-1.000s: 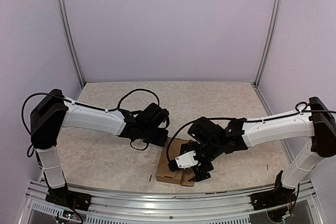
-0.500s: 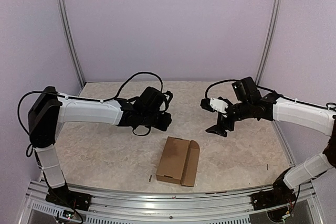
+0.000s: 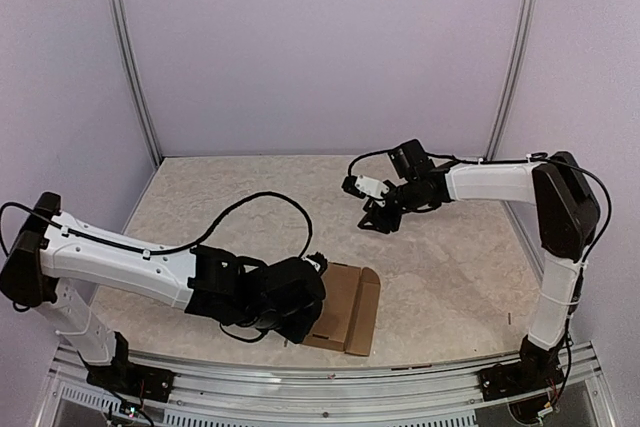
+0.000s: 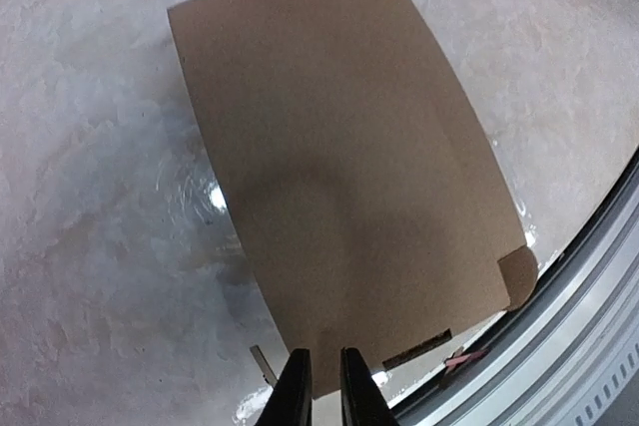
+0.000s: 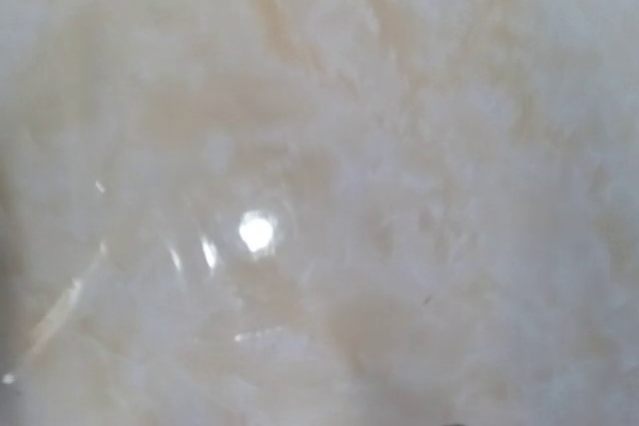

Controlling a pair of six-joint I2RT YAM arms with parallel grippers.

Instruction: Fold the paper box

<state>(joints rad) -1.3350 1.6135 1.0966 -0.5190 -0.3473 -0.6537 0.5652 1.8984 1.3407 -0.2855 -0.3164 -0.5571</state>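
The paper box (image 3: pixel 352 307) lies flat near the table's front edge, brown cardboard with its lid down and rounded tabs at the corners. In the left wrist view the paper box (image 4: pixel 339 147) fills the middle of the frame. My left gripper (image 3: pixel 308 315) hangs low over the box's left edge. Its fingers (image 4: pixel 295 391) stand almost together with only a thin gap and nothing between them, midway at the gripper (image 4: pixel 324 386). My right gripper (image 3: pixel 378 219) hovers far behind the box, apart from it. The right wrist view shows only blurred tabletop and no fingers.
An aluminium rail (image 3: pixel 320 382) runs along the near edge, close to the box's near side, seen also as the rail (image 4: pixel 589 296). A small pale sliver (image 4: pixel 262 364) lies on the table by the box. Upright frame posts (image 3: pixel 130 57) stand at the back corners.
My left arm swung from behind the box down to its near-left side. My right arm left the box and drew back toward the far side of the table. The box stayed in place.
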